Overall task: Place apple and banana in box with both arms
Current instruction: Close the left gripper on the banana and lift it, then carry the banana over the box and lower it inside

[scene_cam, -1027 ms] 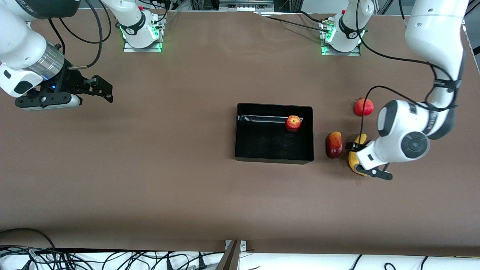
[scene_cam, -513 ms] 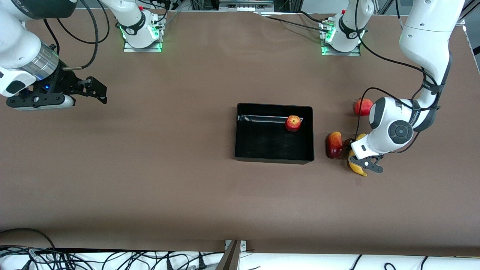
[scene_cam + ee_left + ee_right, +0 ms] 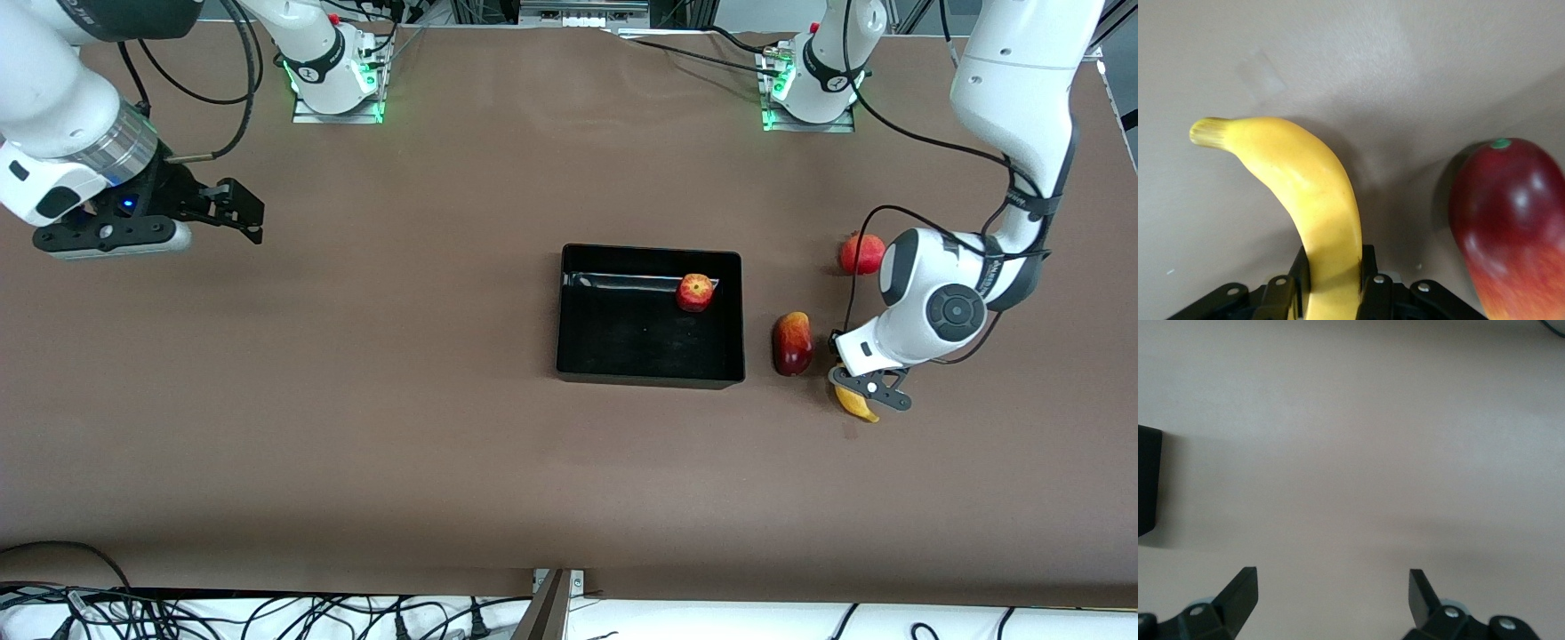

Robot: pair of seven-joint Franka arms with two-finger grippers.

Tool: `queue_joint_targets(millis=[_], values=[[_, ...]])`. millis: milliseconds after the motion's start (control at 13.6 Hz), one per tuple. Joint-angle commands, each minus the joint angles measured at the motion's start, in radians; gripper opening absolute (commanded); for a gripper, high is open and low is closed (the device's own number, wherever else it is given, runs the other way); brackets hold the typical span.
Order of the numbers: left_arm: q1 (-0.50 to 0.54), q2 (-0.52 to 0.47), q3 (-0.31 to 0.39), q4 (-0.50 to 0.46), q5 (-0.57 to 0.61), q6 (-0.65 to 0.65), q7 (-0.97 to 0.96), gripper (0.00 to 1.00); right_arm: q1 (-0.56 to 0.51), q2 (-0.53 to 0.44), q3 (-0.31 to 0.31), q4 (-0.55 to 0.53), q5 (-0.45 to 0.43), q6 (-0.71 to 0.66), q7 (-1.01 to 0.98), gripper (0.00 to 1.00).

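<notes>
The yellow banana [image 3: 855, 404] lies toward the left arm's end of the table, mostly hidden under the left wrist. My left gripper [image 3: 867, 387] is shut on it; in the left wrist view its fingers [image 3: 1368, 267] press both sides of the banana [image 3: 1318, 193], low by the table. The small red-and-yellow apple [image 3: 695, 292] sits in the black box [image 3: 649, 252], near the corner on the left arm's side. My right gripper [image 3: 240, 209] is open and empty over bare table at the right arm's end; it waits there [image 3: 1331, 587].
A red-and-yellow mango-like fruit [image 3: 791, 342] lies between the box and the banana, close beside my left gripper, and shows in the left wrist view [image 3: 1508, 220]. A plain red round fruit [image 3: 861, 253] lies farther from the front camera. A box corner [image 3: 1148, 480] shows in the right wrist view.
The left arm's wrist has swung down and in over the banana, covering more of it. The right gripper has shifted slightly over its end of the table.
</notes>
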Motion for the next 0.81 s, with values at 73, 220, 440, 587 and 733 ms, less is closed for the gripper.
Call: queue_joint_targets(millis=[73, 220, 440, 587, 733], values=[[-0.01, -0.067, -0.05, 0.208, -0.042, -0.323, -0.042, 0.0, 0.002, -0.01, -0.002, 0.007, -0.021, -0.005, 0.001, 1.0], [-0.025, -0.067, -0.12, 0.277, -0.083, -0.401, -0.152, 0.0, 0.002, -0.01, -0.002, 0.008, -0.022, -0.002, 0.001, 1.0], [-0.077, -0.058, -0.265, 0.291, -0.08, -0.403, -0.444, 0.0, 0.002, -0.01, -0.002, 0.009, -0.022, 0.001, 0.001, 1.0], [-0.148, -0.017, -0.316, 0.322, -0.079, -0.38, -0.617, 0.0, 0.0, -0.008, -0.004, 0.009, -0.022, 0.001, 0.001, 1.0], [-0.263, 0.039, -0.322, 0.343, -0.073, -0.299, -0.736, 0.0, 0.0, -0.01, -0.004, 0.009, -0.022, 0.001, 0.001, 1.0]])
